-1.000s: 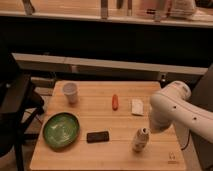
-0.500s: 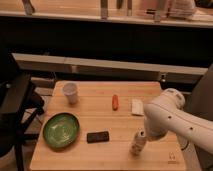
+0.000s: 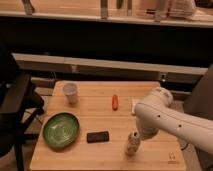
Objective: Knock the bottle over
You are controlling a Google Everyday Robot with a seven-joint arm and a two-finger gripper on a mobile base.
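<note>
Hanging, perhaps slightly tilted, over the front part of the surface (image 3: 95, 116): the gripper. Its jaws are hidden, open or closed impossible to tell. Dark flat block (image 3: 97, 136) just left, green plate (image 3: 60, 131) beyond, cup (image 3: 70, 92) well apart, none blocking.

The table (image 3: 100, 155) was pale matt wood, the bowl (image 3: 60, 130) glossy green, the gripper greyish. The arm (image 3: 167, 119) looked smooth white plastic, its gripper (image 3: 135, 135) at the table's five o'clock.
</note>
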